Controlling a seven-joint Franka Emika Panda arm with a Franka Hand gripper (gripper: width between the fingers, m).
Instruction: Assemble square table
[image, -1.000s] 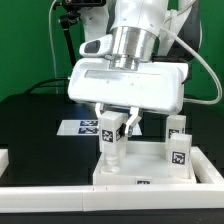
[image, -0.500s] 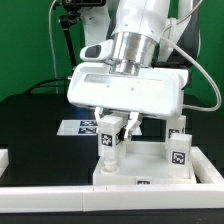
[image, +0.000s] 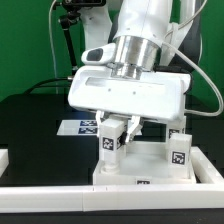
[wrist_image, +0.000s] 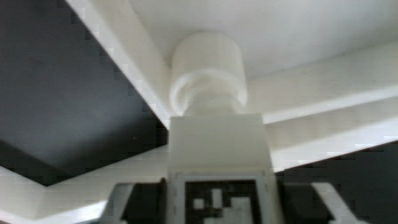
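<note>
a green wall (image: 25, 45) stands behind a black table (image: 30, 115) edged by white border bars (image: 60, 192).

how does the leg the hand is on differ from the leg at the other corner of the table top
The held leg sits between the fingers of the hand; the far leg stands free, untouched. The held leg is at the corner toward the exterior view's left of the square table panel; the far leg is at the right corner. The hand grips the held leg's top; the far leg shows whole. Both are short white posts, upright on the panel, each with a black-and-white tag.
</note>
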